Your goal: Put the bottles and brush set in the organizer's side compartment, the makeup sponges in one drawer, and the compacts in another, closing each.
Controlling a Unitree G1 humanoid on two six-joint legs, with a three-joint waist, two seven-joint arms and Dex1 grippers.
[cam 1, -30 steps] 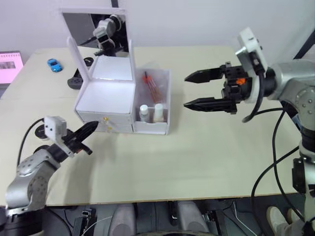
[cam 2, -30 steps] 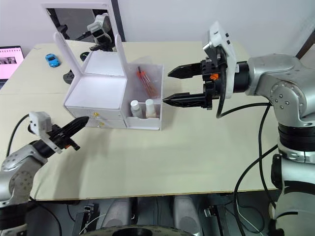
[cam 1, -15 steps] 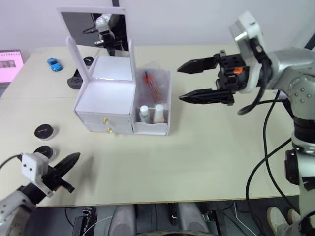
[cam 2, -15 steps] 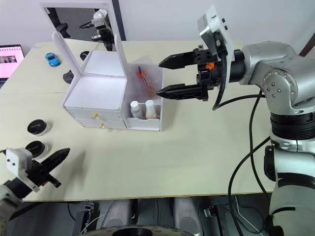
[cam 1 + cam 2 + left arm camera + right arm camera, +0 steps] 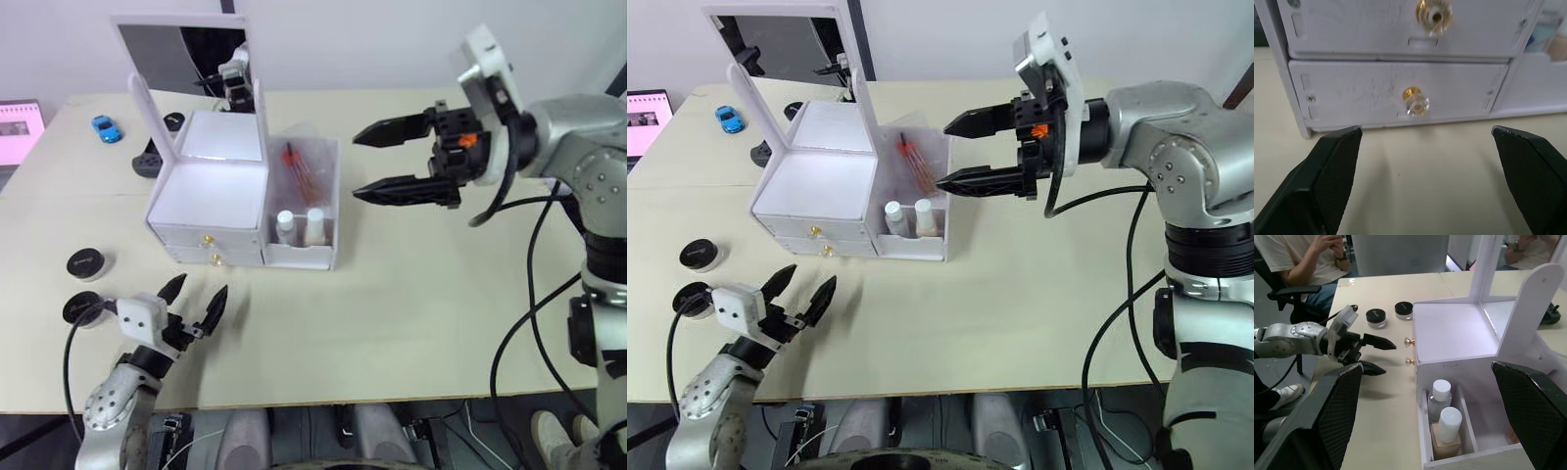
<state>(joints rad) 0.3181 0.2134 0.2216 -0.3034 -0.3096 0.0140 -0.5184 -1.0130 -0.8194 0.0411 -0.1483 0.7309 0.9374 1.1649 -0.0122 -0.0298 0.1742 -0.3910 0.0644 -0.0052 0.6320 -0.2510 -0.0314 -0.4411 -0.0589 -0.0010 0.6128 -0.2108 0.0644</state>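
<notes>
Facing the organizer's lower drawer knob [image 5: 1416, 100] with fingers spread and empty, the left gripper [image 5: 193, 304] should advance squarely onto it, while the two compacts [image 5: 86, 262] wait near the table's left edge and the right gripper [image 5: 377, 162] hovers open above the side compartment [image 5: 306, 211].

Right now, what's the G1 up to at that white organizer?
Neither gripper holds anything. The left gripper is open, low in front of the white mirrored organizer, facing its two shut gold-knobbed drawers. The right gripper hovers open beside the side compartment, which holds two white-capped bottles and red-handled brushes. Two round black compacts sit on the table.
</notes>
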